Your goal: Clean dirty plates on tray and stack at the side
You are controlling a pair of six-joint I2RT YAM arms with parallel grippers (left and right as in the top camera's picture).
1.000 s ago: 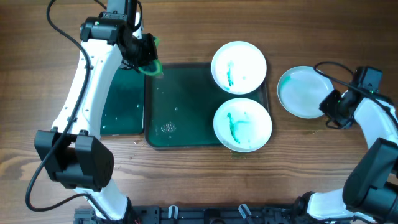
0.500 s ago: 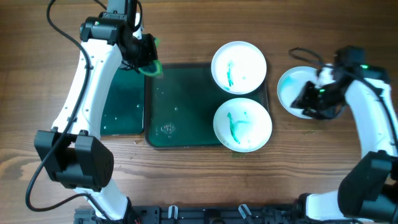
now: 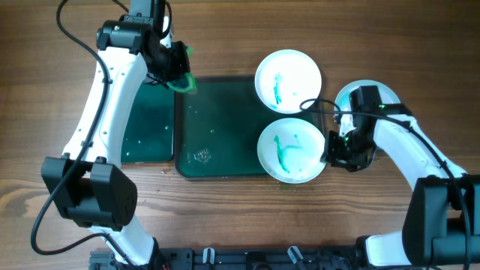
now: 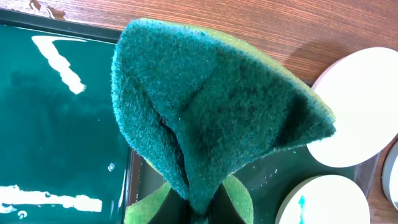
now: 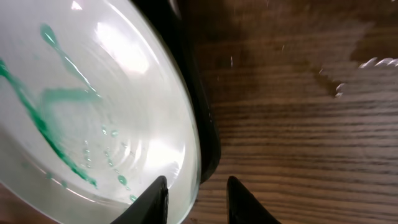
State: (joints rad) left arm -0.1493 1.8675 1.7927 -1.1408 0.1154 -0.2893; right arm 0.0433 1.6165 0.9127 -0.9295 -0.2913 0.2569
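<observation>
Nearest the robot's base, on the front right of the large tray (image 3: 217, 120): the near plate (image 3: 292, 150), round, shallow, glossy white, streaked with a branching teal-green smear and dotted with droplets. At its right edge, the right gripper (image 3: 328, 156), black fingers spread apart and clamped on nothing. In the right wrist view, the same right gripper (image 5: 198, 186) with one fingertip over the near plate (image 5: 93, 112) and the other over the wooden table (image 5: 298, 124), straddling the plate's thin rim and the tray's low dark rim (image 5: 208, 143).

Under both smeared plates, the large tray itself: dark green, rectangular, rounded at the corners, smooth and wet, speckled with beads of water. Just to its left, a narrow tray (image 3: 150, 120) of the same dark green, also shiny with droplets.

Farther back, in the tray's rear right corner, the far plate (image 3: 289, 81), equal in size, marked with a shorter teal streak. Off the tray to the right, flat on the grained brown wood, the side plate (image 3: 349, 116), partly hidden by the right arm, no strokes visible on it.

Farthest, above the tray's rear left corner, the left gripper (image 3: 178, 71), clenched on a sponge (image 4: 211, 118): coarse dark green scouring fibre outside, light green foam at the edges, folded and creased by the pinch.
</observation>
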